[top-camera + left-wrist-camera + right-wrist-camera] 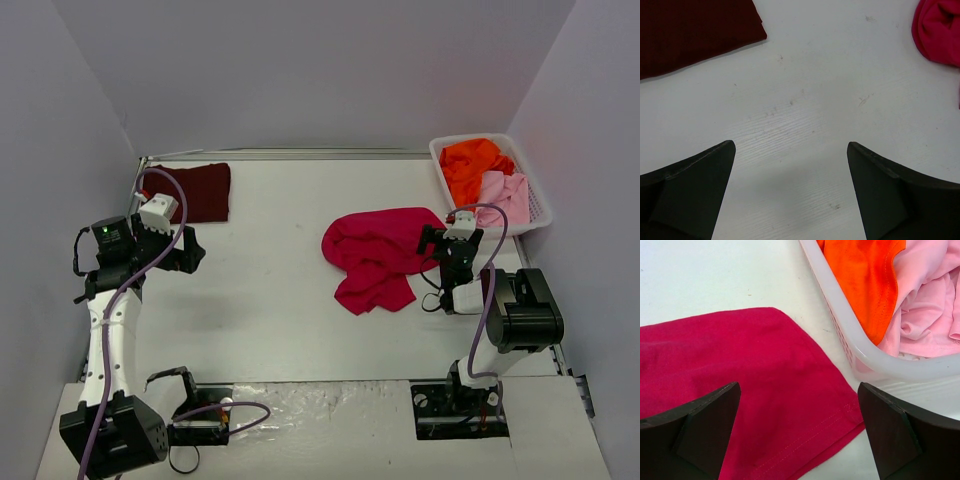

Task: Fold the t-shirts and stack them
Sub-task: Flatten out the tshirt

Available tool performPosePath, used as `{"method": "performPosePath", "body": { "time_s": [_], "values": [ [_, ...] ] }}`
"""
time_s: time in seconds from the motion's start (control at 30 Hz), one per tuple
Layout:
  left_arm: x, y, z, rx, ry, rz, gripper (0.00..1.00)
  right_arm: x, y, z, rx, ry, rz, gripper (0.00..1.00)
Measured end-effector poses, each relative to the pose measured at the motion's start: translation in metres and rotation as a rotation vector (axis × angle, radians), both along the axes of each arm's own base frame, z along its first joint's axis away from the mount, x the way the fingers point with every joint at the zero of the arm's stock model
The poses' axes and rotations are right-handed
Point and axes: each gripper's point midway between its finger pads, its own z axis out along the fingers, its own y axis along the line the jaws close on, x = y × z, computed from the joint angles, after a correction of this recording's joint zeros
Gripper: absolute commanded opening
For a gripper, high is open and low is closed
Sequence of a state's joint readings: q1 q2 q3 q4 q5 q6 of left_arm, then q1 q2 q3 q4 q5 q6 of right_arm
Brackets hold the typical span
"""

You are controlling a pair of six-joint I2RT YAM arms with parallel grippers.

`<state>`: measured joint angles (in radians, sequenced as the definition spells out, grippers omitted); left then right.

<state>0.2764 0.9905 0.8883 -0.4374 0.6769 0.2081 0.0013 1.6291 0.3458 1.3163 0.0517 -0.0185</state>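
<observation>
Right gripper [797, 390] jaws wide, nothing held; I hover it over hem of crumpled crimson shirt [375, 258] mid-table, just beside basket [837, 315]. Left gripper [790, 146] spread too, empty, over bare table [815, 115] near folded maroon shirt [195, 190], far-left corner. My judgement: pinch crimson hem corners, not bunched middle, spread flat before folding. Count: 4 shirts, 2 on table, orange shirt [865, 280] and pink shirt [935, 300] in 1 basket.

White mesh basket [441, 172] sits at the far right corner. The table [290, 310] is white, faintly scuffed.
</observation>
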Motion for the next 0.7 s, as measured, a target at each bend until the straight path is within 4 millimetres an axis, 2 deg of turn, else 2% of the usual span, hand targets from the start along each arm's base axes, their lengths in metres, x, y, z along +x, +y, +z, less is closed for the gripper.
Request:
{"method": "performPosePath", "body": {
  "time_s": [0.7],
  "values": [
    [0.0013, 0.0008, -0.0041, -0.005, 0.015, 0.000, 0.94, 0.0000, 0.0000, 0.0000, 0.000, 0.000, 0.000, 1.00]
  ]
}}
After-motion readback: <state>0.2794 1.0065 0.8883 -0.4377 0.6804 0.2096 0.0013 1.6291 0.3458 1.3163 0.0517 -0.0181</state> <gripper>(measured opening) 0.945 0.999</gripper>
